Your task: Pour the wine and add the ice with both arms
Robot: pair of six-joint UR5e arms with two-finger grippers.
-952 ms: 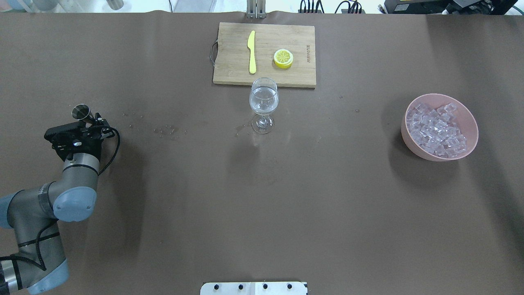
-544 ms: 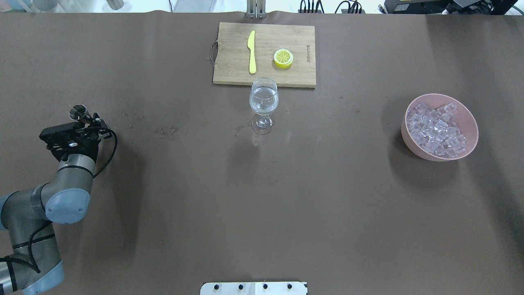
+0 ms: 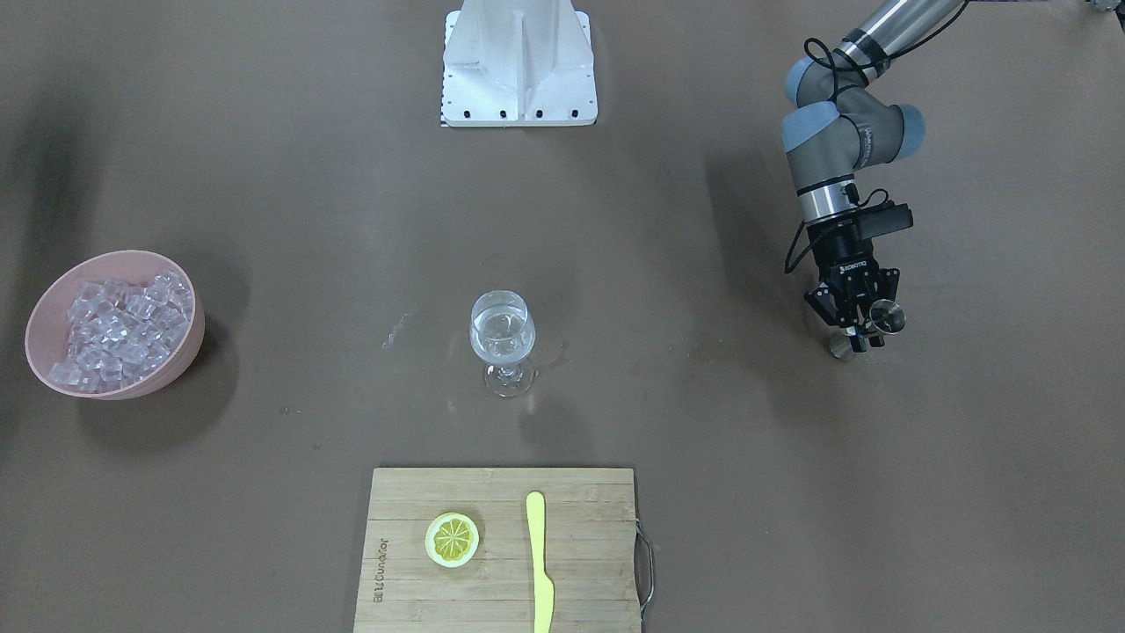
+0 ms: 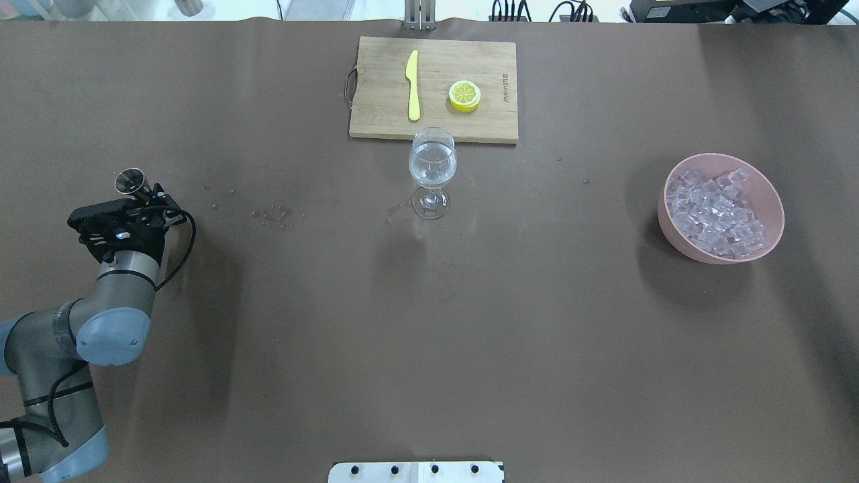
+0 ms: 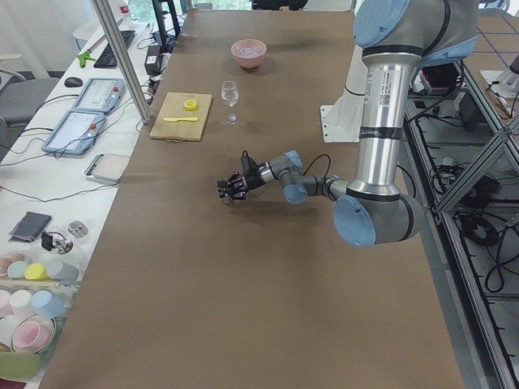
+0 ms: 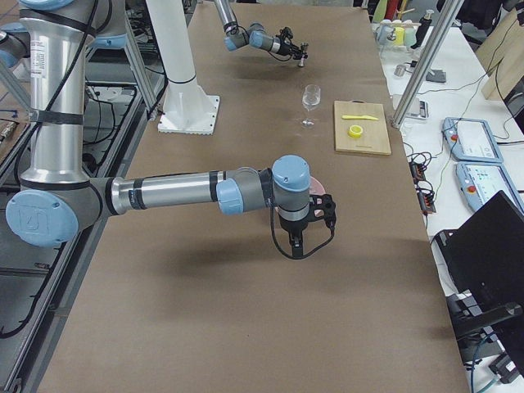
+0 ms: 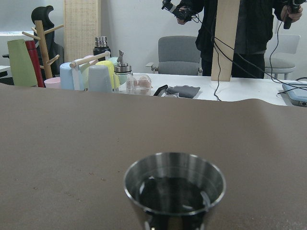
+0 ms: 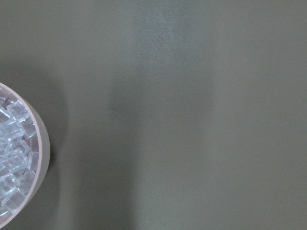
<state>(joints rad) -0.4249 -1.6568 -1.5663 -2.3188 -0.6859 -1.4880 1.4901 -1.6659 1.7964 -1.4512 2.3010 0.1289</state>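
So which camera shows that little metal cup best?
The left wrist view: the metal cup fills the foreground, rim and inside visible. Front-facing and overhead views show it small in the left gripper; side views, a speck; the right wrist view, nothing.

The left arm reaches in on the view's right, its pincer closed around a small metal measuring cup. In the middle of the tabletop, a stemmed glass holds wine. At far left, a pink bowl holds ice. The cutting board carries a lemon slice and a yellow knife.
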